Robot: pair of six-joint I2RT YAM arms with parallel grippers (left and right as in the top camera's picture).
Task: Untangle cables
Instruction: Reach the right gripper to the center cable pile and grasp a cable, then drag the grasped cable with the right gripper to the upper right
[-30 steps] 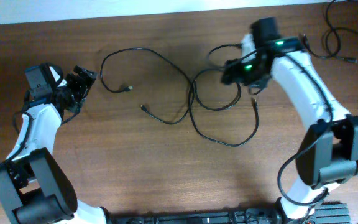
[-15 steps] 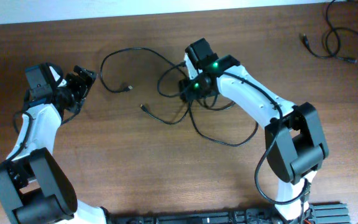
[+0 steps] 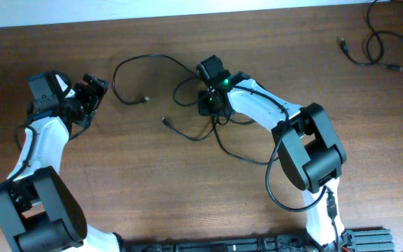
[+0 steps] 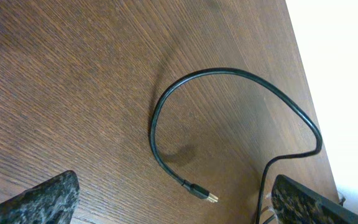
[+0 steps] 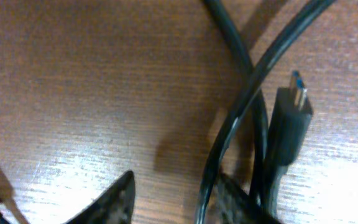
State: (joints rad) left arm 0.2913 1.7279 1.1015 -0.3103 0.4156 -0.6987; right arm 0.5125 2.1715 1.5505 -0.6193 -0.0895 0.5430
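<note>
Several thin black cables (image 3: 219, 143) lie looped and crossed at mid-table. One loop (image 3: 121, 70) ends in a plug (image 3: 145, 100); another plug (image 3: 164, 120) lies nearby. My right gripper (image 3: 208, 103) is down over the crossing, jaws partly apart. In the right wrist view (image 5: 173, 186) one cable (image 5: 229, 130) runs against the right finger, beside a blue-tipped plug (image 5: 294, 106). My left gripper (image 3: 93, 89) is wide open and empty, left of the loop. In the left wrist view (image 4: 179, 202) the loop (image 4: 166, 99) and its metal-tipped plug (image 4: 207, 197) lie between the fingers' line.
Another black cable (image 3: 369, 45) lies at the table's back right corner. The table's back edge (image 3: 187, 15) meets a white surface. Bare wood (image 3: 152, 189) fills the front of the table.
My right arm has swung left from the back right to the cable crossing. A cable loop has shifted left with it. The left arm has not moved.
</note>
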